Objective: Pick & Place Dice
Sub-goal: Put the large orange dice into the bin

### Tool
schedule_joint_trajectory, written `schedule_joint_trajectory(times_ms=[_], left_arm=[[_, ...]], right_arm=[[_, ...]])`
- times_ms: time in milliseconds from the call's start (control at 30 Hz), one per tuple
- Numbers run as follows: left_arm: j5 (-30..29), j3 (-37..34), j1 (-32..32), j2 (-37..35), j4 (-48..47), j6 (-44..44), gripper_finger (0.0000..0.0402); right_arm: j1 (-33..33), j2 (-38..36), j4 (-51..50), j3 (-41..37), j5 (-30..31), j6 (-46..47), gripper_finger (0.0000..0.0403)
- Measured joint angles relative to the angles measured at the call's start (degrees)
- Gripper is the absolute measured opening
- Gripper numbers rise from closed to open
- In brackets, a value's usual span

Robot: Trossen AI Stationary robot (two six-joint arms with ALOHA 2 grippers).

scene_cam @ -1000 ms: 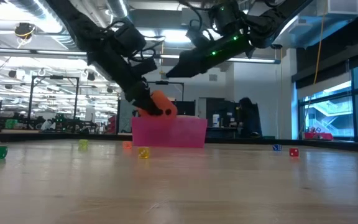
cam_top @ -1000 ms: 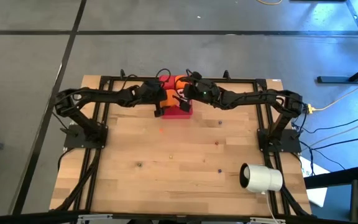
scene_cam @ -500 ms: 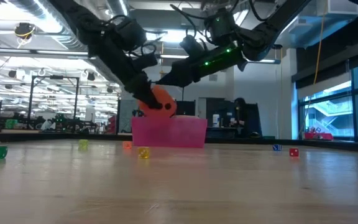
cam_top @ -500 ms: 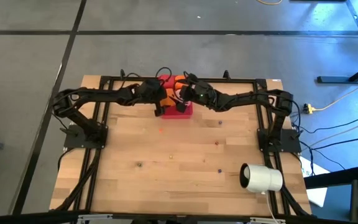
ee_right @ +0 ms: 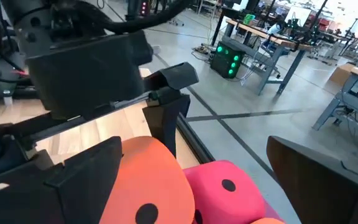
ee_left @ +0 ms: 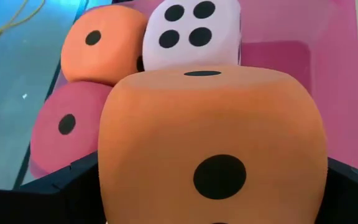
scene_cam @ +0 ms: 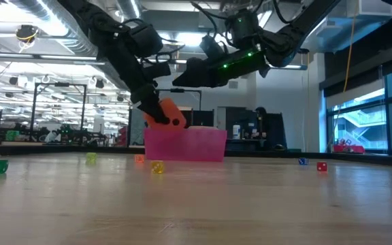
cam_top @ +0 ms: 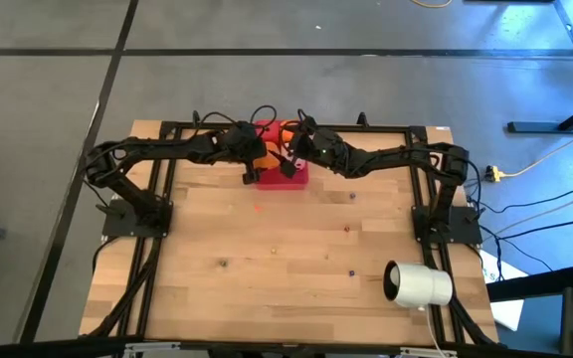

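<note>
The left claw is squeezing an orange die with dark dots, holding it just above the pink tray at the far middle of the worktop. Inside the tray another orange die, a red die and a pale pink die are sitting close together. The right claw is hanging wide open over the tray, gripping nothing. No writing is showing.
</note>
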Motion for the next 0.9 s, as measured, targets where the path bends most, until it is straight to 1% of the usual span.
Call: schedule_joint_trajectory(times_ms=[100,233,400,500,633,900], left_arm=[[0.02,0.00,0.00,0.00,1.04,2.07,0.0400],[0.02,0.00,0.00,0.00,3.11,3.11,0.0400],[-0.47,-0.02,0.09,0.15,2.25,3.07,0.0400],[-0.65,-0.02,0.09,0.15,1.94,2.45,0.0400],[-0.70,-0.02,0.46,0.15,1.21,2.63,0.0400],[-0.23,-0.02,2.34,0.15,0.63,1.79,0.0400]], right_arm=[[0.00,0.47,0.35,0.00,0.00,0.84,0.0400],[0.02,3.41,2.05,0.26,0.01,1.52,0.0400],[0.06,8.18,0.83,4.63,-0.15,2.37,0.0400],[0.09,10.26,-1.77,8.20,-0.08,2.03,0.0400],[0.09,10.87,-8.57,11.92,1.82,0.75,0.0400],[-0.21,10.93,-17.09,14.03,7.31,-0.89,0.0400]])
